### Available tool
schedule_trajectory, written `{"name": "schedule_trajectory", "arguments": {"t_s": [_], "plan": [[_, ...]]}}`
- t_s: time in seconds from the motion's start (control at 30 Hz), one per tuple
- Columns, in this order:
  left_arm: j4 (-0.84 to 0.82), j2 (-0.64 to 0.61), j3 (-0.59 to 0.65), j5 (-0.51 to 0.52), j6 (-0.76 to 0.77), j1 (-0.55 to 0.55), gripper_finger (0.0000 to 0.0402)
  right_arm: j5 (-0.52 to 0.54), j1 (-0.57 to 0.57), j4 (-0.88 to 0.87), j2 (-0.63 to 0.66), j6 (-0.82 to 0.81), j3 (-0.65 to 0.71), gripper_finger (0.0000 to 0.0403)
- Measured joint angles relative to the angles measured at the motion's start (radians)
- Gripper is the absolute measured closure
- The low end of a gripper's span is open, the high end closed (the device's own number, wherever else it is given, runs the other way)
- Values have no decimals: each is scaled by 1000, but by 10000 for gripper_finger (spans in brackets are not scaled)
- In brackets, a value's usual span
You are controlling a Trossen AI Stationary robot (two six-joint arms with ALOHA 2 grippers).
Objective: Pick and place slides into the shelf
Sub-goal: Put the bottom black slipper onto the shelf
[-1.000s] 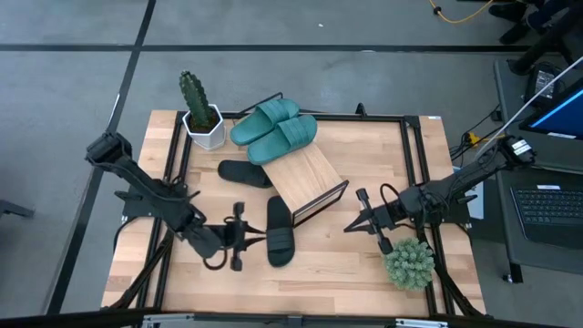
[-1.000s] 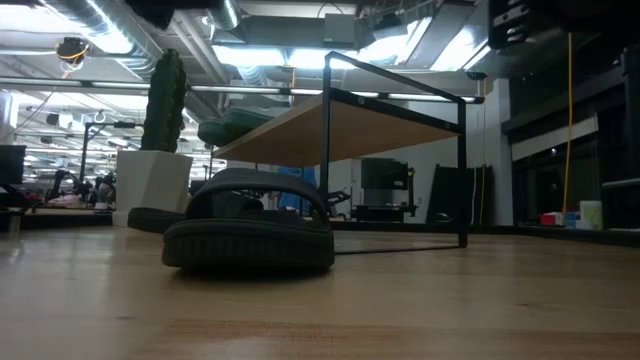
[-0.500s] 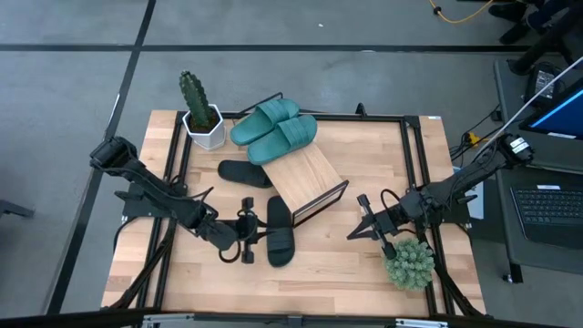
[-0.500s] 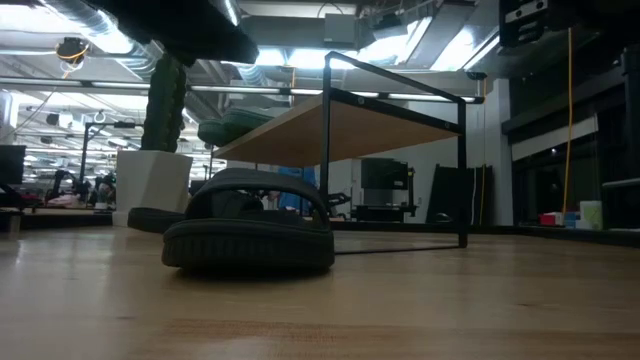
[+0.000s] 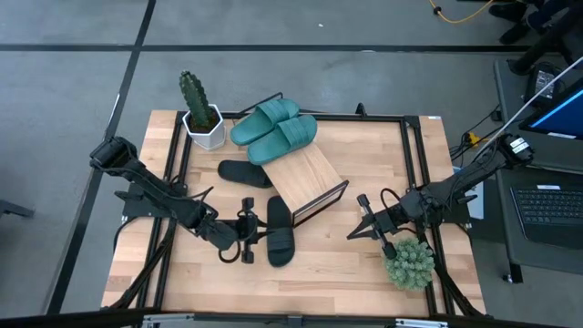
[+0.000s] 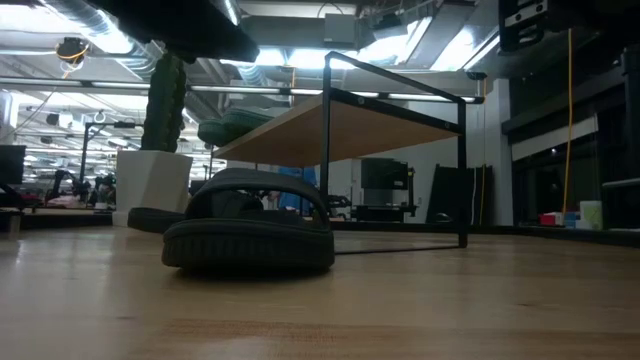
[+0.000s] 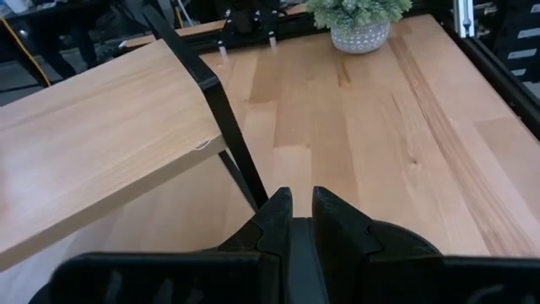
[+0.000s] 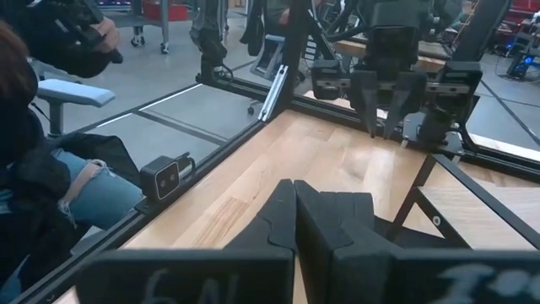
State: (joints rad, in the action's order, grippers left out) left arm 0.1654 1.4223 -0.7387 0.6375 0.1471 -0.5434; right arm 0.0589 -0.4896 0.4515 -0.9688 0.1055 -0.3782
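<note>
Two teal slides (image 5: 273, 132) lie side by side on the far upper end of the shelf's plank (image 5: 307, 173). One black slide (image 5: 280, 232) lies sole down on the table in front of the shelf, and shows close up in the low view (image 6: 250, 235). A second black slide (image 5: 244, 173) lies flat to the shelf's left. My left gripper (image 5: 258, 234) hovers beside and above the near black slide (image 7: 405, 245), its fingers (image 7: 278, 221) slightly open and holding nothing. My right gripper (image 5: 357, 221) waits shut, right of the shelf.
A white pot with a cactus (image 5: 202, 118) stands at the far left corner. A round green plant (image 5: 408, 262) sits near my right arm. A black metal frame (image 5: 414, 155) runs round the tabletop. A seated person (image 8: 51, 169) shows beyond the table edge.
My left gripper has moved toward the table's right, closer to the near black slide, sinking a little, then has kept still. Both black slides and the teal pair lie where they were.
</note>
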Motion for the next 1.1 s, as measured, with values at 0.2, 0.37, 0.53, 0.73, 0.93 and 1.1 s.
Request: {"name": "schedule_trajectory", "arguments": {"t_s": [0.2,0.37,0.53,0.73,0.93,1.1], "plan": [[11,0,0,0,0,2,358,0,0,0,0,1,0,400],[11,0,0,0,0,4,358,0,0,0,0,3,0,400],[11,0,0,1,7,22,358,0,0,-1,0,4,0,400],[11,0,0,1,8,37,358,0,0,-4,0,4,0,400],[12,0,0,0,8,37,346,0,0,-7,0,4,0,400],[11,-1,0,0,11,37,294,0,0,-7,0,5,0,400]]}}
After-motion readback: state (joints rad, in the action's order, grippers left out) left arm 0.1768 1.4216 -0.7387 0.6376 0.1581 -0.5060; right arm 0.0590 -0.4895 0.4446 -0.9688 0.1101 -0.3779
